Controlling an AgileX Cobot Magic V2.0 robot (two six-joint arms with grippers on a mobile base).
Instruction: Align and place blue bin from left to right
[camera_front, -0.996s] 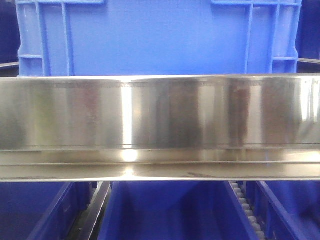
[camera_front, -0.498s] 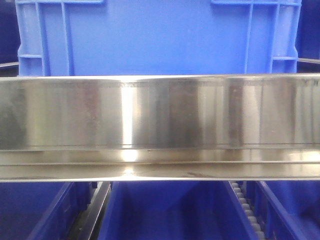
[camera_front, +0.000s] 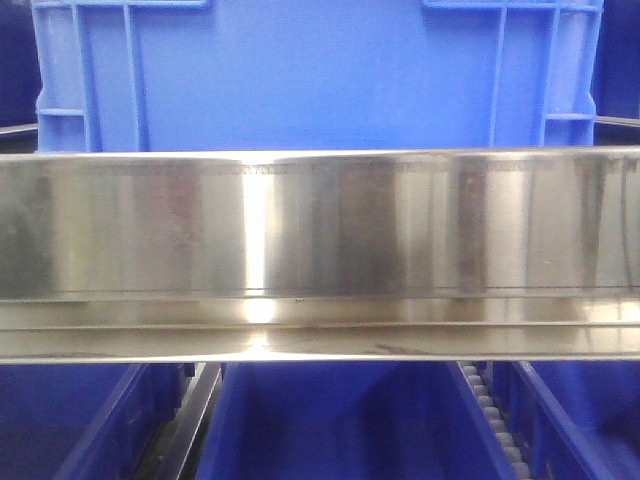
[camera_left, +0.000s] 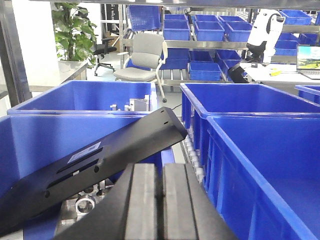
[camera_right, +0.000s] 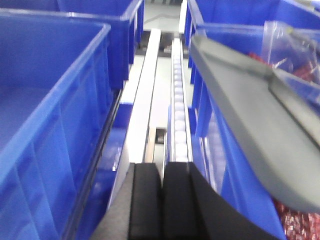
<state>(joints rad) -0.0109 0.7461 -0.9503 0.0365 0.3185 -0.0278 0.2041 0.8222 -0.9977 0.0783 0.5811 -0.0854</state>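
The blue bin (camera_front: 320, 80) fills the top of the front view. Its flat side wall faces me, with raised ribs at both upper corners, and its lower part is hidden behind a steel rail. No gripper shows in that view. My left gripper (camera_left: 161, 167) is shut with its pads pressed together and nothing between them. It hovers over the gap between blue tubs. My right gripper (camera_right: 162, 167) is shut and empty too, above a roller track (camera_right: 177, 100) that runs between tubs.
A shiny steel rail (camera_front: 320, 250) crosses the front view, with blue tubs (camera_front: 330, 420) below it. A black flat arm part (camera_left: 100, 165) slants over a left tub holding metal parts (camera_left: 82, 205). A grey panel (camera_right: 250, 115) overhangs a right tub with bagged red items (camera_right: 300, 65).
Only the reflections on the steel rail shift slightly. The blue bin has not moved.
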